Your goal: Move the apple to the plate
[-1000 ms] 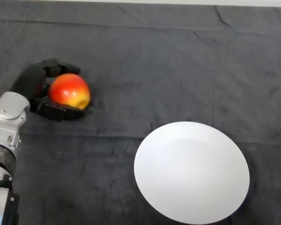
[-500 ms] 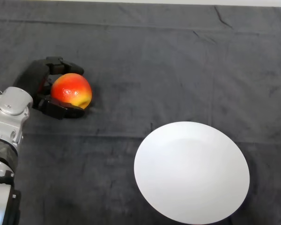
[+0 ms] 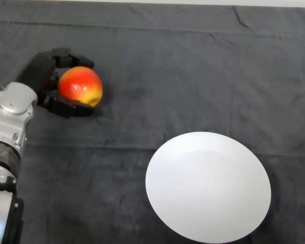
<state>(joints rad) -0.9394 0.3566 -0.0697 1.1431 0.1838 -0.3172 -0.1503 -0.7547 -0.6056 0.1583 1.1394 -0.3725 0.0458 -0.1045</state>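
While curled: robot hand (image 3: 44,84) is black, its fingers (image 3: 66,57) bent over the far side of the apple (image 3: 80,86) and its thumb (image 3: 68,108) lying along the near side, so the fruit is clasped between them.
Robot hand position: far left part of the table (image 3: 193,66), in the upper left of the head view.
Arm: silver-grey arm (image 3: 7,152) comes in from the lower left edge and runs up to the wrist just left of the apple.
Apple: red with a yellow patch on its lower right side; sits inside the grasp, touching fingers and thumb; whether it rests on the cloth or is lifted off it cannot be told.
Apple versus plate: well apart; the apple lies up and to the left of the plate (image 3: 208,185).
Plate: white, round, nothing on it; rests on the cloth in the lower right part of the view.
Table: covered by a dark cloth with creases; a pale strip shows along the far edge.
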